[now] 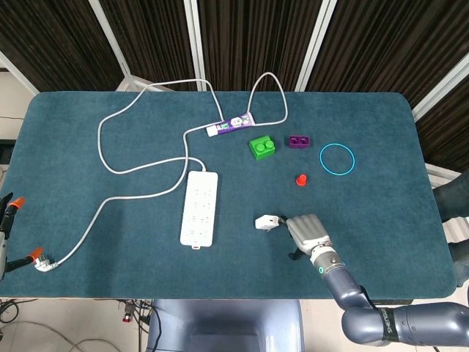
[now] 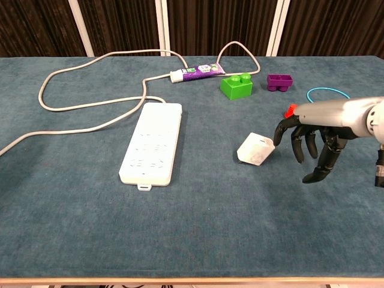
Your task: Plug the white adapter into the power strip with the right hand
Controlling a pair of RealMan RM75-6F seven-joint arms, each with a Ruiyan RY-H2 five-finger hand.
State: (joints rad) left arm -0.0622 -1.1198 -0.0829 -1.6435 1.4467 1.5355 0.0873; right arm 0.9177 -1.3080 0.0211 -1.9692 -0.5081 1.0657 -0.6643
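The white adapter lies tilted on the blue-green table, one edge lifted, a short way right of the white power strip. My right hand hovers just right of the adapter with its fingers pointing down and spread. One fingertip touches the adapter's raised right edge; nothing is gripped. The adapter's prongs are not visible in the chest view. My left hand shows only at the left edge of the head view.
The strip's grey cable loops over the back left of the table. Behind the hand stand a red cone, a green brick, a purple brick, a blue ring and a purple tube.
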